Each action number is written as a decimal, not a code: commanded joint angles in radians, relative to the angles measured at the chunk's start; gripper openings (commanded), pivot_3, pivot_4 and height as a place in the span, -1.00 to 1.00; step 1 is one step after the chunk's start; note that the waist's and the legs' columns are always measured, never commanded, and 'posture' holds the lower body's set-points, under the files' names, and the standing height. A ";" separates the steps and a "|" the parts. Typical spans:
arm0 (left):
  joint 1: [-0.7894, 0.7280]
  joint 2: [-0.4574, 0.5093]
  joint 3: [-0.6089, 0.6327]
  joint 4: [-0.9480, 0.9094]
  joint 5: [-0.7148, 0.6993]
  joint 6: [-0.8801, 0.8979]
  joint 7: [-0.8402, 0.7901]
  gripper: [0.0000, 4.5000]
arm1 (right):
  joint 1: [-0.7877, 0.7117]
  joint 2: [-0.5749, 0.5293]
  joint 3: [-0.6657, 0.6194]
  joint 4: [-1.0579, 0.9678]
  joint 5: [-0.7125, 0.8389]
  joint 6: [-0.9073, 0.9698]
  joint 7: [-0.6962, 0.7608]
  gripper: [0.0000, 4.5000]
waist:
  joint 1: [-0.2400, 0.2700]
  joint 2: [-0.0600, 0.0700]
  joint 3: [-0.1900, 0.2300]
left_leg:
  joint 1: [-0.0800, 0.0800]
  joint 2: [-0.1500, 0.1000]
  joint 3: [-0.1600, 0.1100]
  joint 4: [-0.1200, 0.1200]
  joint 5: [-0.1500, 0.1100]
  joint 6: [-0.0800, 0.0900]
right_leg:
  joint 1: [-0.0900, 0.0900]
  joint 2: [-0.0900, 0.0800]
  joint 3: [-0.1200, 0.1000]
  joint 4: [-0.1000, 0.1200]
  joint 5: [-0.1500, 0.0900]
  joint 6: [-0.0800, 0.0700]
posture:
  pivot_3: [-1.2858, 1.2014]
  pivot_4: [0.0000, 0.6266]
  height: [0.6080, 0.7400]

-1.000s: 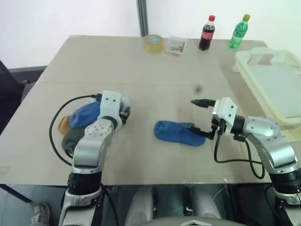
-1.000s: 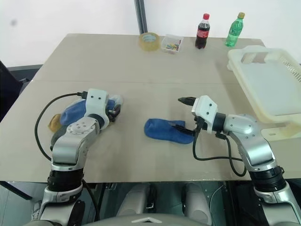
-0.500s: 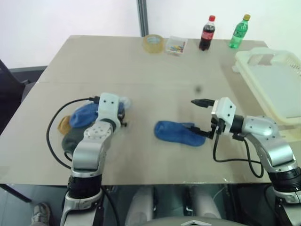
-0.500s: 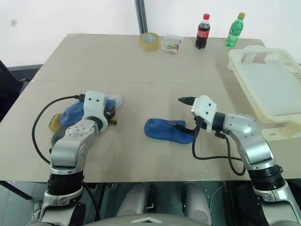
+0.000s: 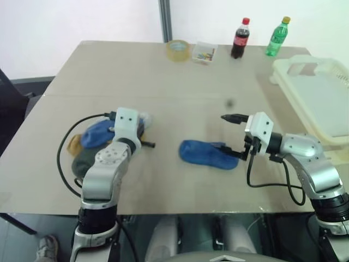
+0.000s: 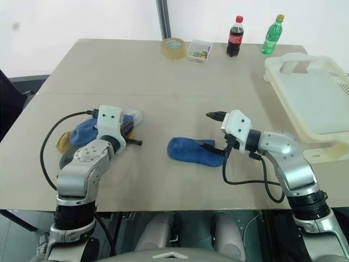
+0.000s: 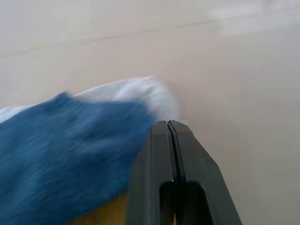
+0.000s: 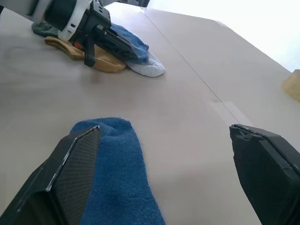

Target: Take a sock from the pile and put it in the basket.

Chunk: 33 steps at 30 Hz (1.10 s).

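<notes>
The pile (image 5: pixel 90 143) of blue, yellow, dark and light socks lies at the table's left. My left gripper (image 5: pixel 151 144) is shut at the pile's right edge, fingers pressed together with no cloth showing between them; a blue sock (image 7: pixel 70 154) and a light sock (image 7: pixel 140 91) lie just beside them. A single blue sock (image 5: pixel 204 154) lies flat mid-table. My right gripper (image 5: pixel 232 136) stands open at that sock's right end, its near finger over the sock (image 8: pixel 117 178). The cream basket (image 5: pixel 280 70) sits at the right edge.
At the table's far edge stand a tape roll (image 5: pixel 178 50), a small clear box (image 5: pixel 204 52), a cola bottle (image 5: pixel 239 38) and a green bottle (image 5: pixel 277 36). A black cable (image 5: pixel 61 161) loops around the pile from my left arm.
My left gripper has closed its fingers at the pile's right edge, with no sock in it. The right arm and the single blue sock have kept still.
</notes>
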 commanded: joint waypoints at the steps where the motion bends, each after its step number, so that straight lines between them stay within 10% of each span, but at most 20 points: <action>1: -0.009 -0.005 -0.001 -0.065 -0.061 -0.026 -0.054 -0.98 | -0.015 0.000 -0.011 -0.023 0.001 -0.012 -0.008 1.00 | -0.001 0.000 0.000 | 0.000 0.000 0.000 0.000 0.000 0.000 | 0.000 0.000 0.000 0.000 0.000 0.000 | 0.03 -0.52 1.00; 7: -0.050 0.043 0.013 0.044 0.021 -0.062 0.007 -0.98 | 0.004 -0.013 -0.025 -0.047 0.003 0.000 -0.018 1.00 | -0.002 0.000 0.000 | 0.000 0.000 0.000 0.000 0.000 0.000 | 0.000 0.001 0.000 0.000 0.000 0.000 | 0.03 -0.52 1.00; 14: -0.048 0.048 -0.044 0.052 0.107 0.012 0.097 0.18 | 0.023 -0.025 -0.035 -0.066 0.009 0.005 -0.028 1.00 | 0.002 0.000 0.000 | 0.000 0.000 0.000 0.000 0.000 0.000 | 0.000 0.001 0.000 0.000 0.002 0.004 | 0.03 -0.52 1.00; 23: -0.009 0.032 -0.063 -0.011 0.150 0.113 0.149 0.18 | 0.014 -0.024 -0.028 -0.048 0.009 -0.002 -0.020 1.00 | -0.003 0.000 0.000 | 0.000 0.000 0.000 0.000 0.000 0.000 | 0.000 0.002 0.000 0.000 0.002 0.004 | 0.03 -0.52 1.00; 30: -0.013 0.034 -0.037 0.015 0.172 0.110 0.175 -0.99 | 0.008 -0.021 -0.024 -0.036 0.008 -0.009 -0.014 1.00 | -0.001 0.000 0.000 | 0.000 0.000 0.000 0.000 0.000 0.000 | 0.000 0.001 0.000 0.000 0.002 0.004 | 0.03 -0.52 1.00; 33: -0.014 0.032 -0.034 0.023 0.177 0.098 0.174 -0.99 | 0.009 -0.021 -0.024 -0.033 0.006 -0.012 -0.014 1.00 | -0.001 0.000 0.000 | 0.000 0.000 0.000 0.000 0.000 0.000 | 0.000 0.001 0.000 0.000 0.002 0.004 | 0.03 -0.52 1.00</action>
